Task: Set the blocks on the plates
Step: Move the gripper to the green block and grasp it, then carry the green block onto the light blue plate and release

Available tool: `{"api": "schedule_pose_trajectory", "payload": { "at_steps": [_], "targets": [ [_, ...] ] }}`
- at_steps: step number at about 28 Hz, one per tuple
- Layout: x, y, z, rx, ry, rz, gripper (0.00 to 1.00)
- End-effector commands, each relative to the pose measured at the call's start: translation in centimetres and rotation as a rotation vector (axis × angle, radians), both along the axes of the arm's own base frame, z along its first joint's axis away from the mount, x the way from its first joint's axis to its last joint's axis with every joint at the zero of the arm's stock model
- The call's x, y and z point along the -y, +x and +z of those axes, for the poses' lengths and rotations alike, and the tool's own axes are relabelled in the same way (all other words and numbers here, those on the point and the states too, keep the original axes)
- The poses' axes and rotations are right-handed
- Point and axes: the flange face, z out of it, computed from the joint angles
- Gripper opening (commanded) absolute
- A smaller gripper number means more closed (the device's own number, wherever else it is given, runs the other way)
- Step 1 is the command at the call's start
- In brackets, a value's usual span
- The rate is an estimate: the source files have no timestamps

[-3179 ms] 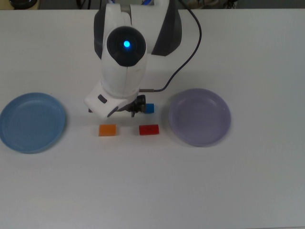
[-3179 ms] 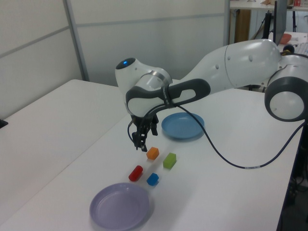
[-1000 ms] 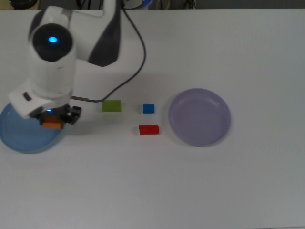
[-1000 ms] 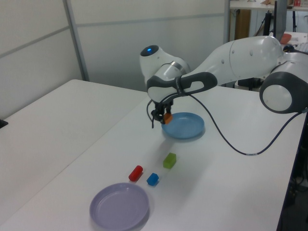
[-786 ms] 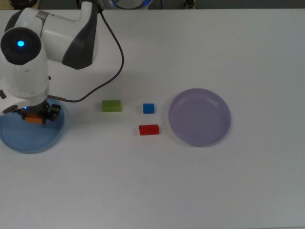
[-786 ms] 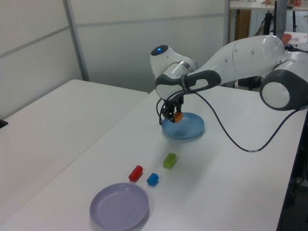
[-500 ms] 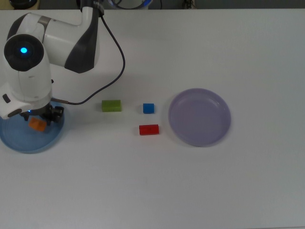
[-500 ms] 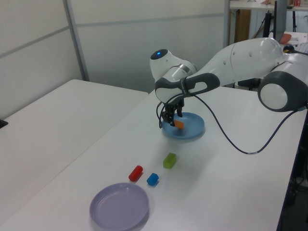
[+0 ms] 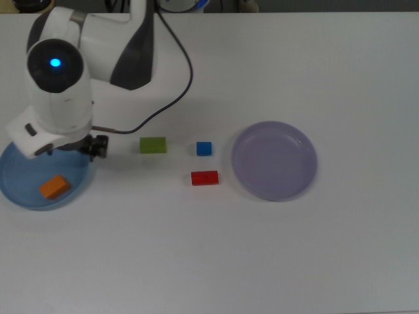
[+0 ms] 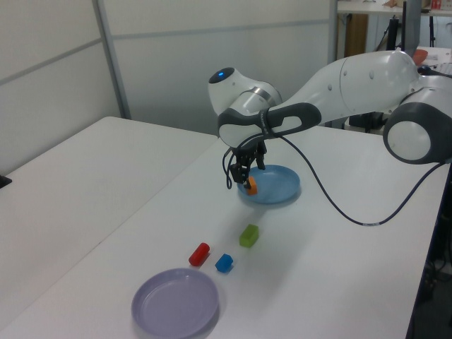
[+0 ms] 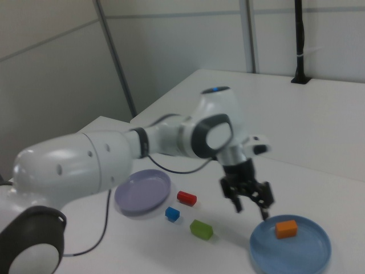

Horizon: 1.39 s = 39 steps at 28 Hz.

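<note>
Sitting inside the round light blue plastic plate (image 9: 19, 186) is the small orange rectangular block (image 9: 54, 186), lying flat near the plate's middle and touching nothing else, so one of four blocks looks placed. Three are left on the white bench (image 9: 262, 261): the green rectangular block (image 9: 152, 145), the smaller squarish blue block (image 9: 204, 148) and the red rectangular block (image 9: 204, 177), all loose between the two plates, each apart from the others, red nearest the top view's bottom edge. The round pale lavender plastic plate (image 9: 274, 160) at the top view's right holds nothing. Count: four blocks, two plates, one arm. The black two-finger pincer (image 11: 252, 204) hangs above the blue plate's edge on the side toward the green block; in the right view its fingers are spread apart with nothing between them, so it is released and free of the orange block. The white arm's wrist covers part of the blue plate's rim in the top view. Judged progress: about a quarter done, with green the closest block for the next pick, and either plate has room for it.
</note>
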Motion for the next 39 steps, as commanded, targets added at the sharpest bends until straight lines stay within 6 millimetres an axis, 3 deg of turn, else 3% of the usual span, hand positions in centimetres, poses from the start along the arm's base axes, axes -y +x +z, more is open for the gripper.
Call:
{"api": "schedule_pose_trajectory", "payload": {
  "at_steps": [1,2,5,9,17,24,28,30,32,33,34,35,36,39],
  "targets": [
    [-6.2,-1.6,1.1,-0.128,-0.017,0.046,1.0],
    [-8.1,-1.9,0.9,-0.169,-0.018,0.064,1.0],
    [-10.1,-2.3,0.4,-0.21,-0.019,0.082,1.0],
    [-13.1,-2.9,-1.6,-0.258,-0.024,0.127,1.0],
    [-14.1,-2.5,-6.4,-0.3,-0.029,0.147,1.0],
    [-14.4,-2.3,-8.5,-0.309,-0.04,0.164,1.0],
    [-16.0,-2.0,-9.4,-0.297,-0.044,0.194,0.98],
    [-16.1,-1.8,-9.5,-0.287,-0.048,0.202,0.91],
    [-16.1,-1.7,-10.0,-0.282,-0.053,0.209,0.72],
    [-16.1,-1.6,-10.1,-0.281,-0.054,0.21,0.57],
    [-16.1,-1.6,-10.3,-0.283,-0.056,0.213,0.24],
    [-16.1,-1.6,-10.3,-0.283,-0.055,0.213,0.08],
    [-16.1,-1.6,-10.3,-0.282,-0.054,0.211,0.0],
    [-16.3,-1.5,-9.7,-0.272,-0.052,0.209,0.0]
  ]
}}
